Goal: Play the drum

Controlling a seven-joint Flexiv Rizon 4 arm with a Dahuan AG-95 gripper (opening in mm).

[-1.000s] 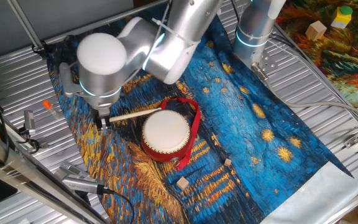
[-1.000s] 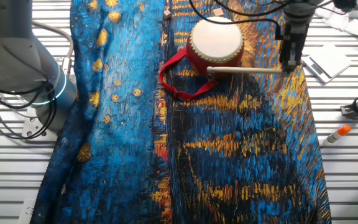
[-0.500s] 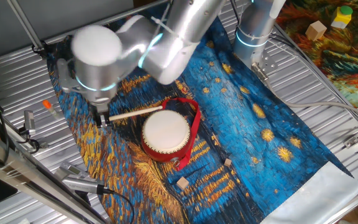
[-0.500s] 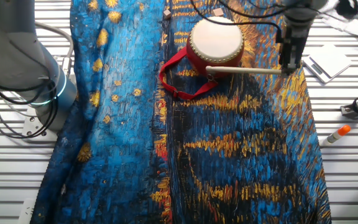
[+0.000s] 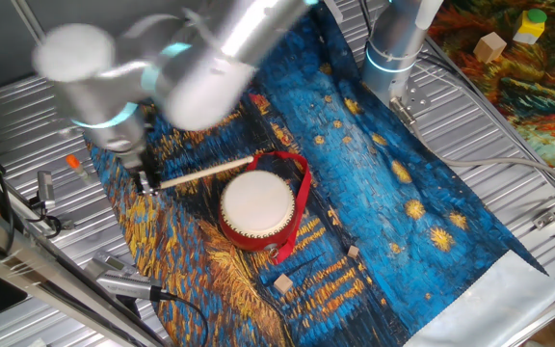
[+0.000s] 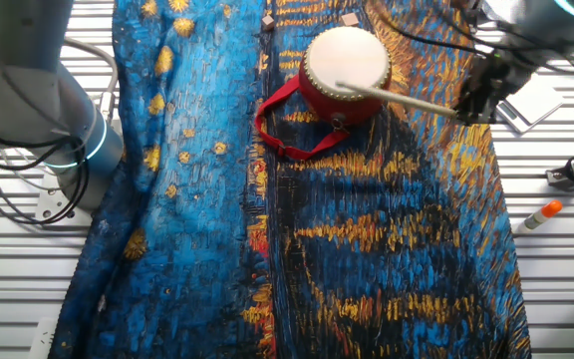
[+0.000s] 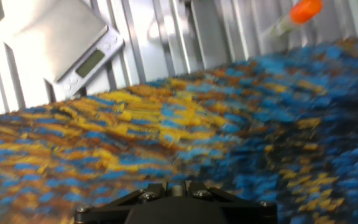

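The drum (image 5: 256, 207) stands on the painted cloth, with a red body, a cream skin and a red ribbon strap (image 5: 302, 193). It also shows in the other fixed view (image 6: 347, 62). My gripper (image 5: 145, 183) is left of the drum and shut on one end of a thin wooden stick (image 5: 205, 172). In the other fixed view the gripper (image 6: 472, 104) holds the stick (image 6: 397, 100) tilted, its far tip over the drum's near rim. The arm is motion-blurred. The hand view shows only the gripper's base (image 7: 178, 190) above the cloth; the drum is out of that view.
Two small wooden blocks (image 5: 281, 282) lie on the cloth in front of the drum. A silver scale (image 7: 73, 43) and an orange-capped marker (image 6: 539, 213) lie on the metal table beside the cloth. A second arm base (image 5: 393, 48) stands at the back.
The arm has swung and tilted. The gripper has barely shifted, and the stick has turned.
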